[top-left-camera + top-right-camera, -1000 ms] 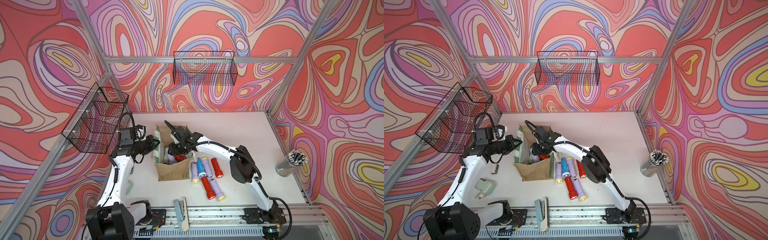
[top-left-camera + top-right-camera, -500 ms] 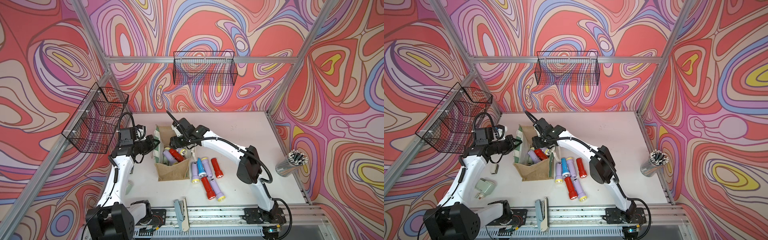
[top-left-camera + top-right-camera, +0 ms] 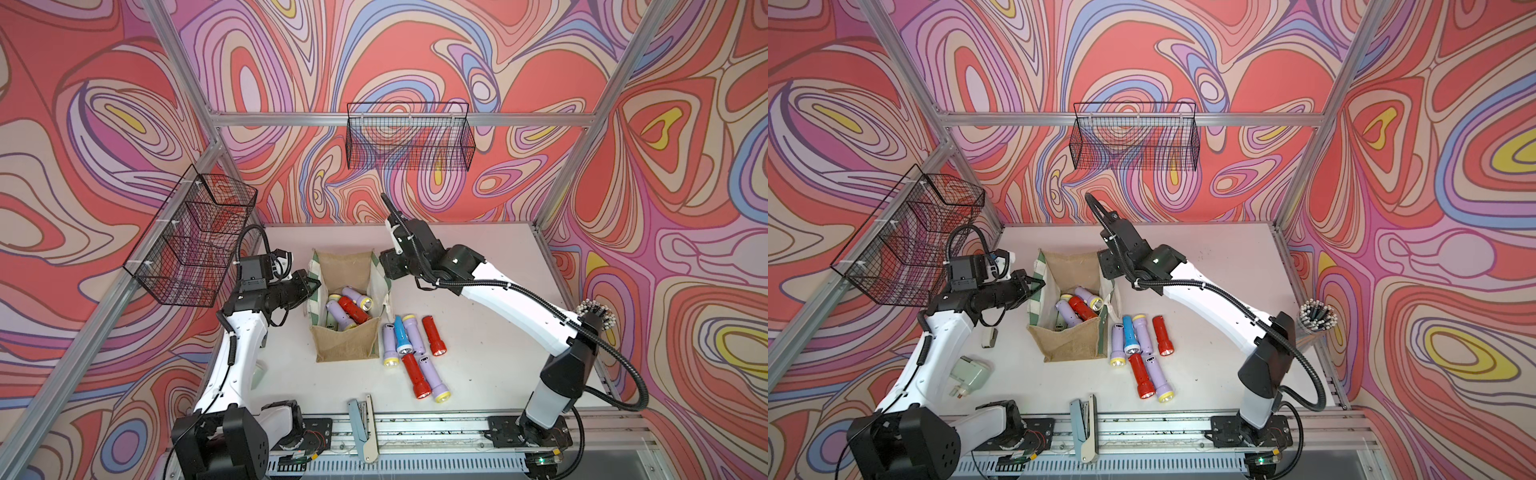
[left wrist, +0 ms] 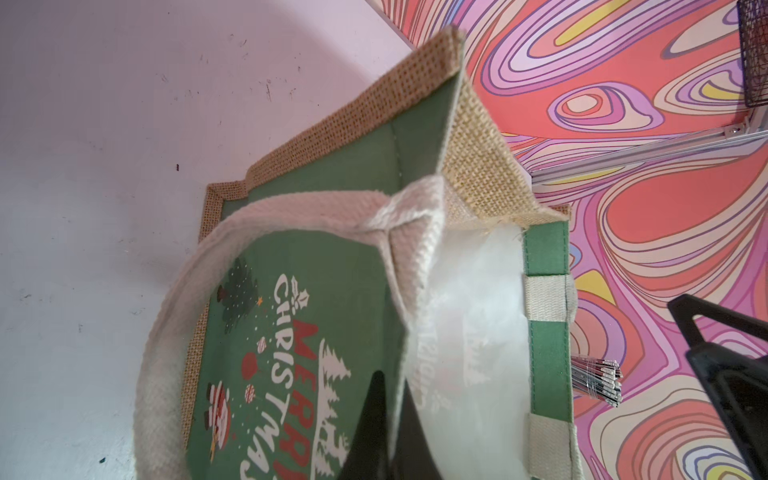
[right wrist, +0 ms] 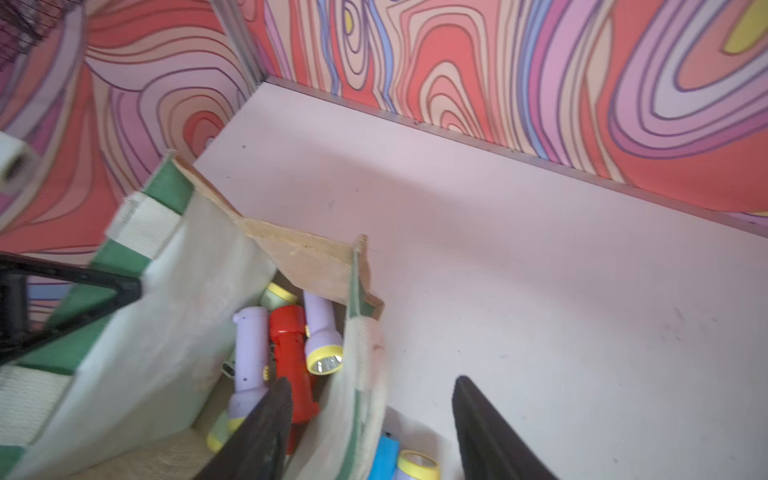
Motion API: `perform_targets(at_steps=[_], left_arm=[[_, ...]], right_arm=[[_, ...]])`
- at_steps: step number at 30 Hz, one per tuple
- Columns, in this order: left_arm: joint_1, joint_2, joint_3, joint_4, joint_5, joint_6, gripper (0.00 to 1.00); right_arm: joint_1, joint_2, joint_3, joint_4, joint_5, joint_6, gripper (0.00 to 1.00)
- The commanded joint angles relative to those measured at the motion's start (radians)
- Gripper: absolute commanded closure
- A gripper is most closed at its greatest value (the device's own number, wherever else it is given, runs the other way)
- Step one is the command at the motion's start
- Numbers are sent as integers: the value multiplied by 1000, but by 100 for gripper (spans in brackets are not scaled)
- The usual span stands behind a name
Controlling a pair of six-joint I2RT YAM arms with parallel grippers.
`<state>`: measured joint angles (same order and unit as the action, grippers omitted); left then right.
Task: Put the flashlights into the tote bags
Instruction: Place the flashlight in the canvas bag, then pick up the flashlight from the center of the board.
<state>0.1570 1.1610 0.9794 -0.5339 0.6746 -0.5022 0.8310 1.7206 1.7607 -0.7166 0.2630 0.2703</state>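
The tote bag (image 3: 347, 347) is seen in both top views standing open on the table (image 3: 478, 353), mouth upward. Only the left wrist view shows its green printed face, lettered MERRY CHRISTMAS, and the pale handle (image 4: 174, 332) lying across it. There the left gripper (image 4: 392, 419) is clamped on that face's upper edge, one finger outside the bag and one inside. From above, only its closed tip at the bag's rim is visible.

The bag's inside is shown best by the right wrist view. A red flashlight (image 5: 291, 349) lies between two lilac flashlights (image 5: 249, 353), with a pale green one mostly buried beneath. One lilac lens is turned toward the bag wall on the right arm's side. In that view the right gripper (image 5: 374, 382) is seen with jaws spread wide and nothing held. In the top views it is placed above the bag's far corner on the right arm's side.

Six loose flashlights (image 3: 413, 374) lie just beside the bag on the right arm's side, and the wrist views catch only two ends. Their long axes run roughly from the far wall toward the robot's base, slightly slanted. Five lenses face the base, and one lilac lens faces away.

In a top view a pale green object (image 3: 969, 372) is shown on the bag's left-arm side, and neither wrist view shows it.
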Motion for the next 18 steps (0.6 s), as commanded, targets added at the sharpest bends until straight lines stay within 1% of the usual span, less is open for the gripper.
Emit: perform_targets(at_steps=[1, 6, 10, 14, 18], left_arm=[[6, 1, -5, 22, 31, 1, 100], [6, 10, -7, 23, 30, -1, 100], [6, 13, -5, 23, 37, -1, 100], [6, 11, -8, 22, 34, 1, 100], [6, 15, -8, 23, 35, 1, 100]], right_arm=[[-39, -60, -104, -28, 104, -5, 36], [-121, -112, -249, -79, 67, 92, 37], [-167, -130, -338, -81, 36, 129, 37], [-210, -96, -377, -113, -60, 144, 33], [-222, -43, -386, -152, -111, 166, 32]])
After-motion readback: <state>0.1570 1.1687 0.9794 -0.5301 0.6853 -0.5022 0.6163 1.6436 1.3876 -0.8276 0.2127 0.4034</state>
